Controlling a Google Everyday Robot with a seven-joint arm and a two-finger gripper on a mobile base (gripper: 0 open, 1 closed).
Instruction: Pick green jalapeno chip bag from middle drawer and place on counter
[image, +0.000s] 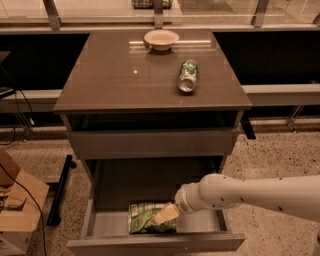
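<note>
The green jalapeno chip bag (146, 218) lies flat in the front of the open middle drawer (155, 242), which is pulled out at the bottom of the cabinet. My gripper (166, 214) reaches in from the right on its white arm and rests at the bag's right end, touching or just over it. The counter (125, 85) is the glossy grey-brown cabinet top above.
A green-and-silver drink can (188, 75) lies on its side on the counter's right half. A pale bowl (161, 38) stands at its back edge. A cardboard box (17, 207) and a black bar (60, 187) are on the floor at left.
</note>
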